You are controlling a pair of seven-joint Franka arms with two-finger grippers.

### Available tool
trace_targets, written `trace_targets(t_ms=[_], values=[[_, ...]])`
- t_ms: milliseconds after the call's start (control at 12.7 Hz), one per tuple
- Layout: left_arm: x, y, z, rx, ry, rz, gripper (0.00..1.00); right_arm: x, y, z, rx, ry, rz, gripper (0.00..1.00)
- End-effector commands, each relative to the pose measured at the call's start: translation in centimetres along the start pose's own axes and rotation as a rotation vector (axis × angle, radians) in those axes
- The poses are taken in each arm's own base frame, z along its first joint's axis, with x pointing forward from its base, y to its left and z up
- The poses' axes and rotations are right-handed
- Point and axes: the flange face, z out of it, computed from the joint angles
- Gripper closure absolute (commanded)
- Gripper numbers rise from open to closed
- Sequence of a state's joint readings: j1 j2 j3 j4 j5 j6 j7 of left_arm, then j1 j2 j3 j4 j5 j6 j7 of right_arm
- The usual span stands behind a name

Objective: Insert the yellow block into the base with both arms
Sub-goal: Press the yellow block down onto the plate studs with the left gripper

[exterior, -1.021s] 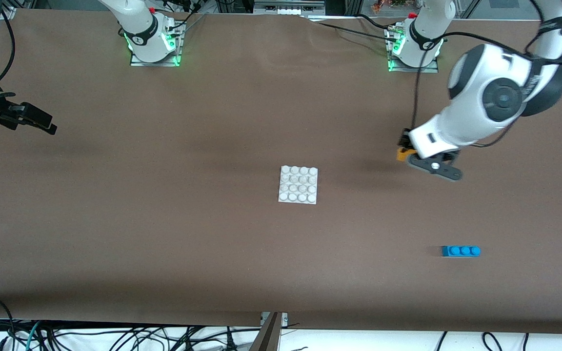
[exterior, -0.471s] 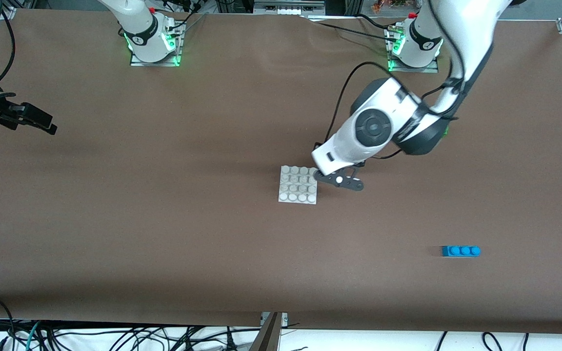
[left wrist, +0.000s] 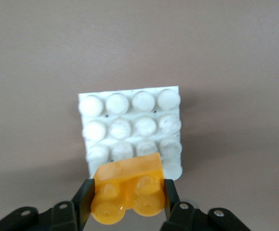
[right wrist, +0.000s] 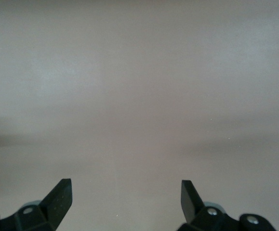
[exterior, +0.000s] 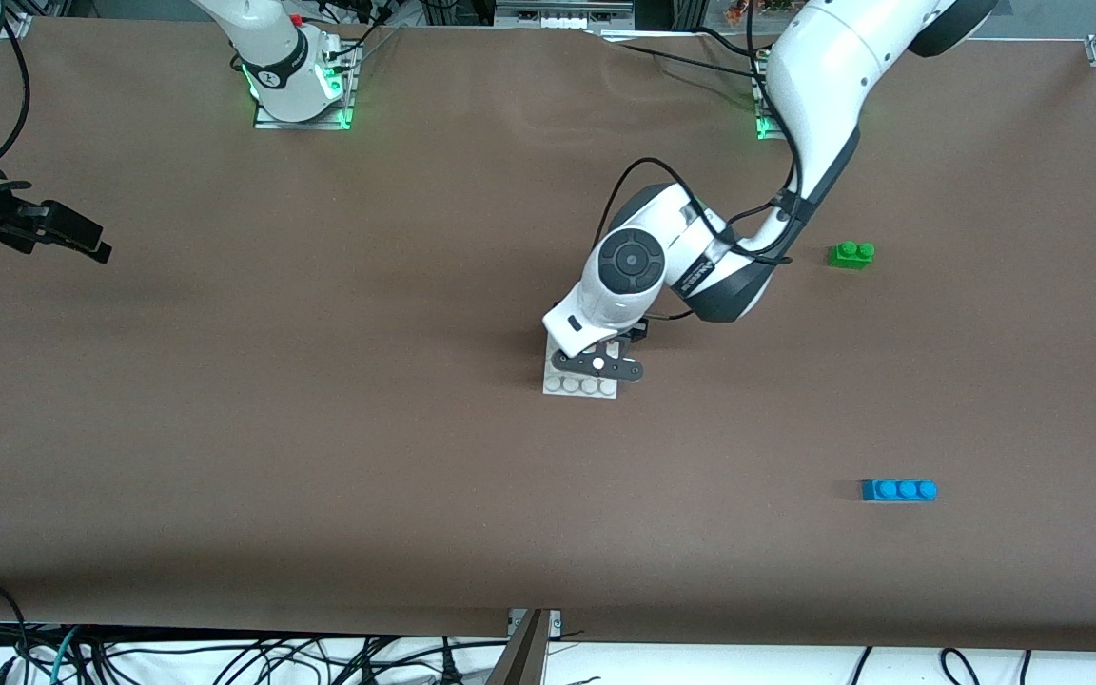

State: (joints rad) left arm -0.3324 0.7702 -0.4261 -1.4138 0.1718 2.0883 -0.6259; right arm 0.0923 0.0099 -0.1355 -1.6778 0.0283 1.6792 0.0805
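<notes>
My left gripper hangs over the white studded base in the middle of the table and hides most of it in the front view. In the left wrist view the left gripper is shut on the yellow block, with a black finger on each side. The block hangs above one edge row of the base, apart from the studs. The block is hidden by the wrist in the front view. My right gripper waits open and empty at the right arm's end of the table; the right wrist view shows only bare table.
A green two-stud brick lies toward the left arm's end, farther from the front camera than the base. A blue three-stud brick lies nearer to the camera at that same end. Brown table surface surrounds the base.
My left arm has swung with the yellow block from its end of the table to over the base. The green brick has come into view. The right arm has not moved.
</notes>
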Motion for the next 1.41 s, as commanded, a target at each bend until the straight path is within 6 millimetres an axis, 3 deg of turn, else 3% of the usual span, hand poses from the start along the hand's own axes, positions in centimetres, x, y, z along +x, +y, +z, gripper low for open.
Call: trace_targets(t_ms=[0,628,1335], values=[[1.1,0.4,1.4,0.017,0.037,-0.005,0.55,-0.2,0.1,-0.2,-0.010,0.009,-0.013,0.00],[0.3,1.8,4.2,0.071,0.055,0.024,0.55,-0.2,0.1,-0.2,-0.010,0.009,-0.012,0.00],[0.3,1.5,4.5,0.112,0.076,0.062,0.54,-0.2,0.1,-0.2,-0.010,0.009,-0.012,0.00]])
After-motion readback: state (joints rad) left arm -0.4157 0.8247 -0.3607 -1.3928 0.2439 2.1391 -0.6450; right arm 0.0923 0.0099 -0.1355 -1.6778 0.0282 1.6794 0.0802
